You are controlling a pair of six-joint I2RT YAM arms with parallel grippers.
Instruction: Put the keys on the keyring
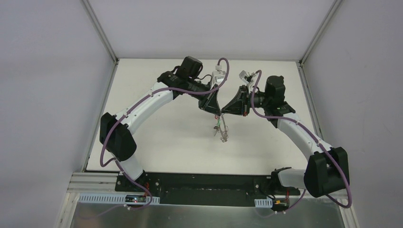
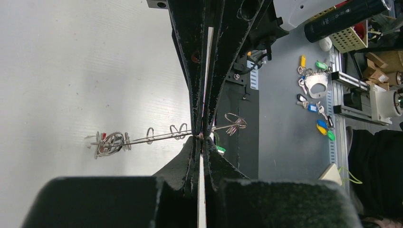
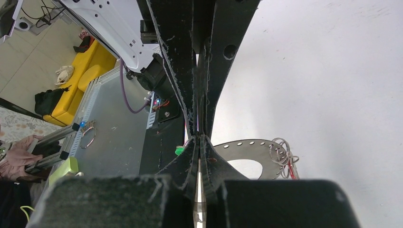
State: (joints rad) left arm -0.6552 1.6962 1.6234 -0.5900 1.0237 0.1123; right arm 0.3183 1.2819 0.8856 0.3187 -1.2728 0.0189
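The keyring (image 1: 222,132) hangs in the air over the middle of the white table, below both fingertips. My left gripper (image 1: 216,110) and right gripper (image 1: 224,112) meet tip to tip at its top rim. In the left wrist view the keyring (image 2: 142,139) is edge-on, with wire loops along it, and my left gripper (image 2: 202,140) is shut on its rim. In the right wrist view the flat holed keyring (image 3: 247,148) lies behind my shut right gripper (image 3: 199,138). A green key (image 2: 220,149) (image 3: 179,151) hangs by the tips. A red key (image 3: 291,172) (image 2: 103,136) hangs at the far rim.
The white table (image 1: 157,142) is walled by grey panels on three sides. The black base plate (image 1: 204,183) lies at its near edge. Off the table, a bench holds spare tagged keys (image 2: 313,90) and a dark cylinder (image 2: 347,16).
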